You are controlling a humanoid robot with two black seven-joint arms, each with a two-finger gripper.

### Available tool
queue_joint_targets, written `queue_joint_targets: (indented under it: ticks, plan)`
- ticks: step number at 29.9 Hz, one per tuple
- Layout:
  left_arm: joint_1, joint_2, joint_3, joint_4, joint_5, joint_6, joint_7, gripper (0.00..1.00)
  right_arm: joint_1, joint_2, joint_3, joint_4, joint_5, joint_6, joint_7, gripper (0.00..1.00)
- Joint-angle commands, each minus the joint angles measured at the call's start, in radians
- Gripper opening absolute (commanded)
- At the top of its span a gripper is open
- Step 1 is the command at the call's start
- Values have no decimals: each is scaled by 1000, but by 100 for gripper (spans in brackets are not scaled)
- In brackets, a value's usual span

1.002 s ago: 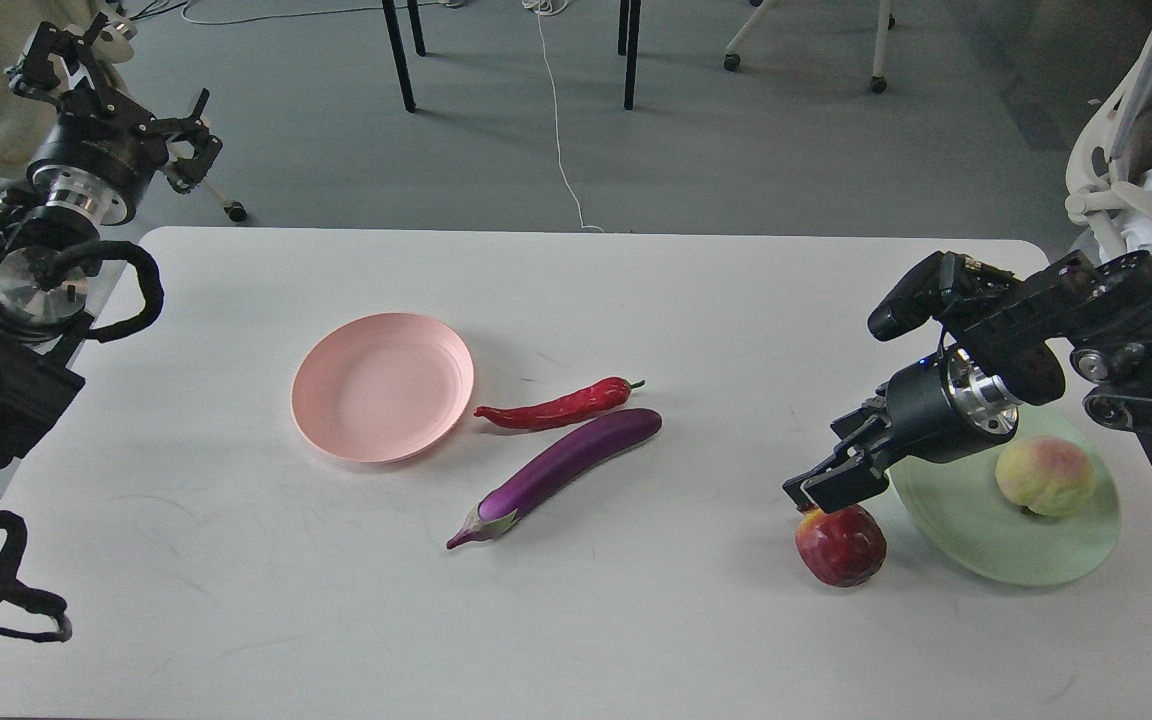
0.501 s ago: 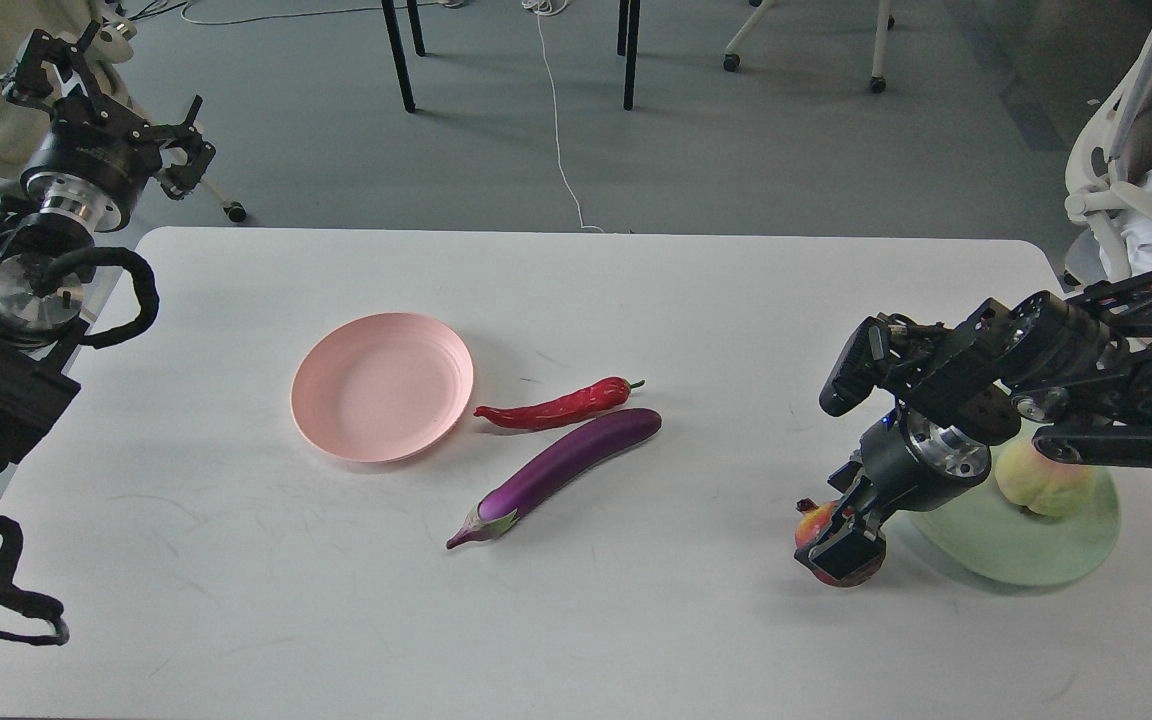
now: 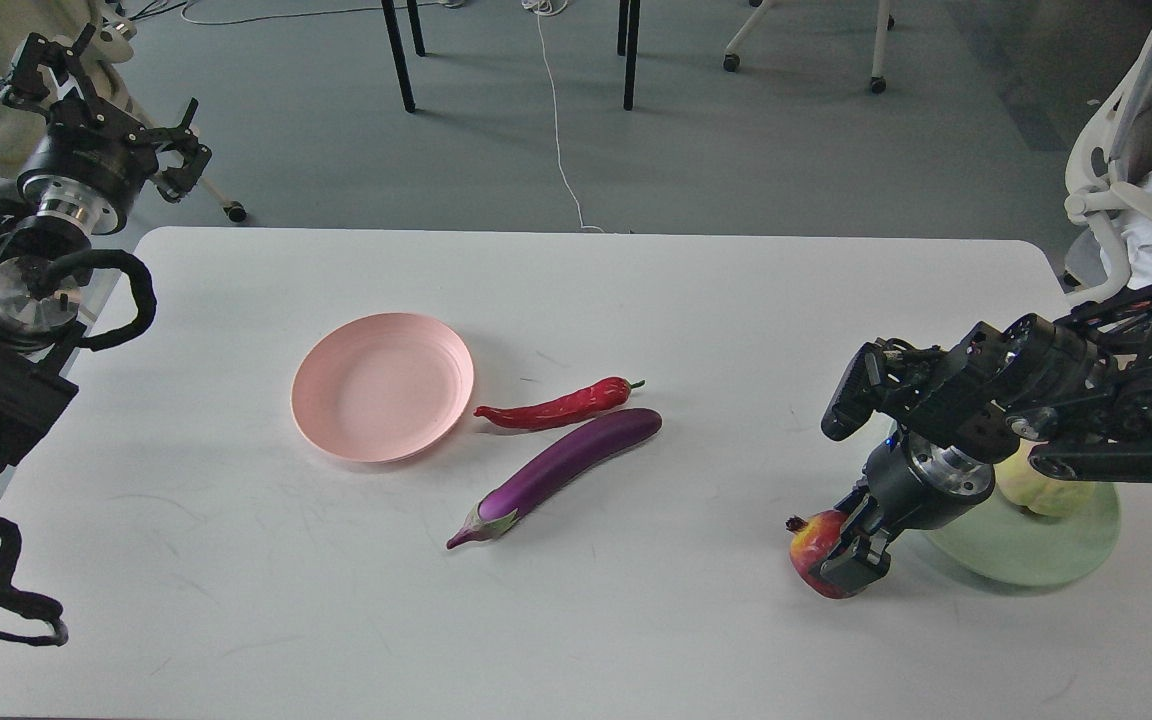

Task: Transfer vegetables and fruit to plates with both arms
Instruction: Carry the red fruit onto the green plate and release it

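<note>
Right claw (image 3: 851, 560) down on the pomegranate (image 3: 812, 550), fingers around it, beside the green plate (image 3: 1046, 560); grip firmness unclear. Peach (image 3: 1026, 490) on that plate. Left claw (image 3: 101, 90) raised off the counter (image 3: 636, 620), fingers spread, empty. Eggplant (image 3: 556, 470), chili (image 3: 556, 408) beside pink plate (image 3: 381, 385).

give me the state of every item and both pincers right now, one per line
pink plate: empty, flat on the table
green plate: holds the peach
peach: on the green plate, partly hidden
pomegranate: on the table, right pincer around it
chili: lying on the table
eggplant: lying on the table
right pincer: down at the pomegranate
left pincer: raised, empty
</note>
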Motion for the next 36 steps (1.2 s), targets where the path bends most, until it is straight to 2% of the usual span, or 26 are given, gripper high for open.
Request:
queue_joint_targets:
  ticks: [1, 6, 12, 22, 28, 30, 36]
  plan:
    - [0, 1, 0, 0, 0, 0, 0, 99, 56, -25, 16, -2, 23, -2, 2, 64]
    - [-1, 3, 0, 0, 0, 0, 2, 98, 82, -102, 21, -5, 20, -5, -1, 64]
    - [-4, 4, 0, 0, 0, 0, 2, 98, 70, -197, 22, -101, 17, -13, -16, 64]
    - [-4, 3, 0, -2, 0, 0, 3, 98, -19, -327, 24, -134, -11, -23, -34, 66]
    - [-4, -2, 0, -2, 0, 0, 6, 99, -56, -343, 31, -146, -14, -49, -34, 83]
    - [-4, -5, 1, -2, 2, 0, 6, 98, -74, -352, 50, -146, -11, -51, -34, 92]
    - [-4, -8, 1, -3, 31, 0, 6, 98, -128, -387, 174, -146, 1, -51, -33, 96]
